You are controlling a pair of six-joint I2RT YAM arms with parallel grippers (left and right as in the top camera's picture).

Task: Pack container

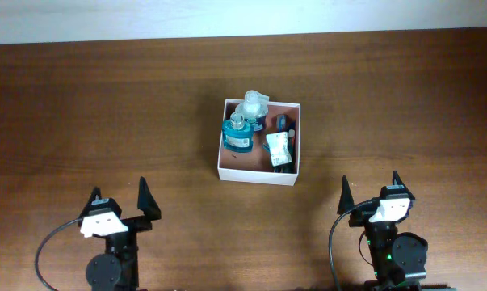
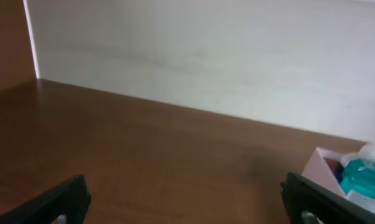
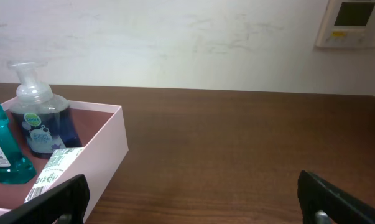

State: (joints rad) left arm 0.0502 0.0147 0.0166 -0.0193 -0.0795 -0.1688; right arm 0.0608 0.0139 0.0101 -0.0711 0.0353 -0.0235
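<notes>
The container (image 1: 255, 175) is seen near the middle of the brown tabletop (image 1: 106, 105), well apart from both arms. Inside it, a teal bottle (image 1: 239, 134) is placed toward 10 o'clock, a blue bottle with a clear pump (image 1: 253, 110) at 12 o'clock, a small dark item (image 1: 280, 123) toward 2 o'clock, and a white labelled packet (image 1: 279, 150) toward 4 o'clock. The two bottles are set just beside each other.

The left pincer (image 1: 119, 194) is held released at the 7 o'clock part of the overhead view, its black fingers spread wide with nothing between them. From it, the container is found toward 2 o'clock. In the left wrist view, only a corner of the container (image 2: 316, 167) and the teal bottle (image 2: 360, 175) are caught at the 4 o'clock edge.

The right pincer (image 1: 371, 184) is likewise held released and empty at the 5 o'clock part of the overhead view, with the container toward 10 o'clock. In the right wrist view, the container's white wall (image 3: 107, 150) is seen at 8 o'clock, with the pump bottle (image 3: 41, 121) upright behind it. A white wall panel (image 3: 352, 22) is mounted at 1 o'clock.
</notes>
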